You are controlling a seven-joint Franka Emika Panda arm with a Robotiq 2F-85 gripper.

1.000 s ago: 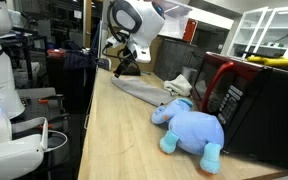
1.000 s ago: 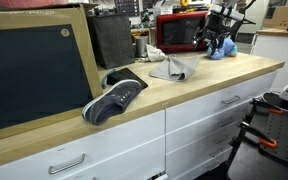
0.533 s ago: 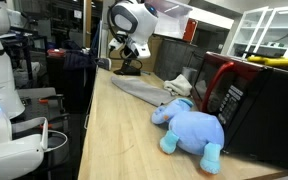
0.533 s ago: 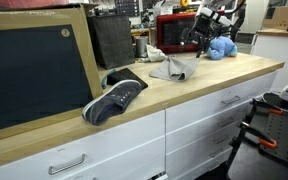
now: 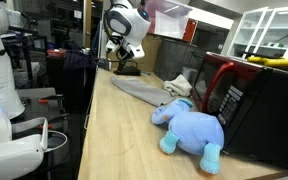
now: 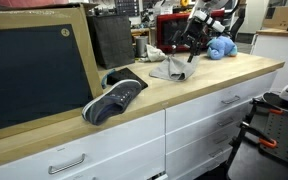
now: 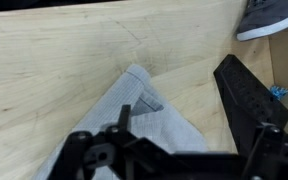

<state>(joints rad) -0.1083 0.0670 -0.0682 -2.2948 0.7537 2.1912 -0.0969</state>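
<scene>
Plainly, the pincer point(image 6: 191, 52) is held wide open and empty above the counter point(image 6: 216, 80), its jaws spread over one end of the cloth point(image 7: 134, 110), which is not gripped. The cloth lies rumpled in the middle of the counter, nearer its back edge, just in front of the microwave point(image 6: 174, 33). Farther out, a plush point(image 5: 190, 126) is seen lying beside the microwave toward one end, and a shoe point(image 6: 114, 98) is set at the front edge, well apart from the cloth.
</scene>
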